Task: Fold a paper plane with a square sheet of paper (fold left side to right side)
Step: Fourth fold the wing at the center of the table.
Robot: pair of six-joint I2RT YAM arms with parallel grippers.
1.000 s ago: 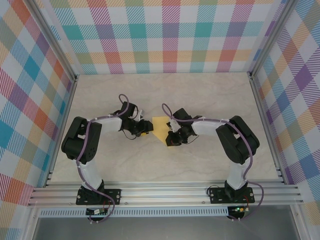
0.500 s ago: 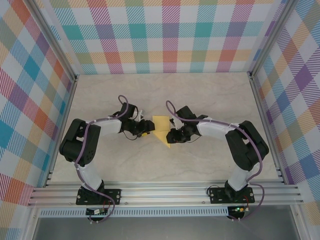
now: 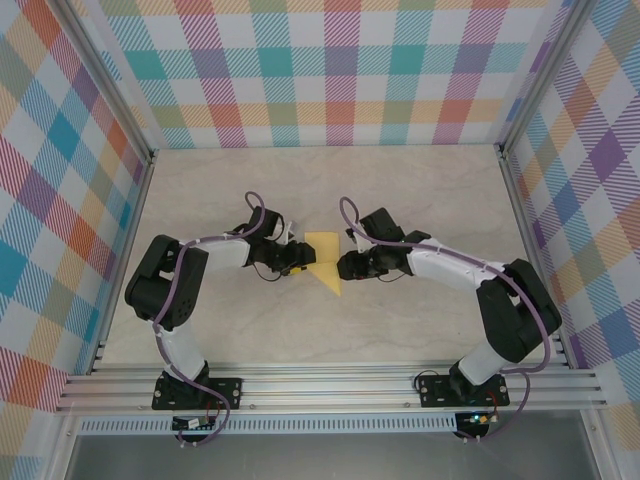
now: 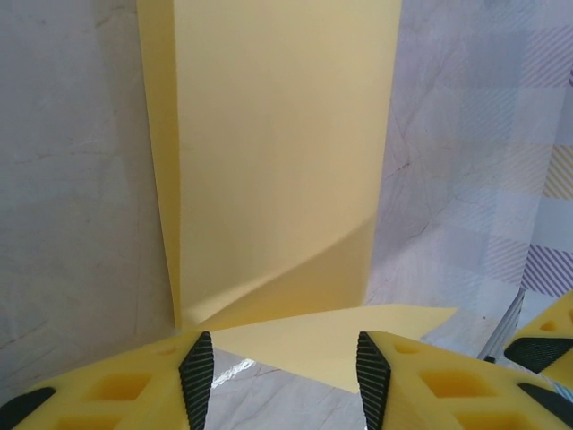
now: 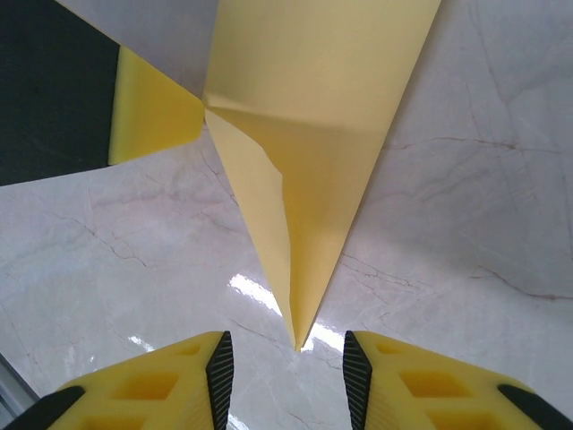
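Top external: with left gripper (image 3: 298, 259) and right gripper (image 3: 344, 266) parted, empty, flanking the paper plane (image 3: 322, 246), align left edge onto right before pressing the crease.

The paper plane (image 3: 325, 256) is yellow-orange, the table (image 3: 420, 190) pale marbled, the walls (image 3: 340, 70) pastel plaid.

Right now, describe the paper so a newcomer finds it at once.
Middle of the pale marble-look table, between the left gripper and right gripper. The paper is the only flat yellow-orange thing, creased, tapering to one sharp tip.
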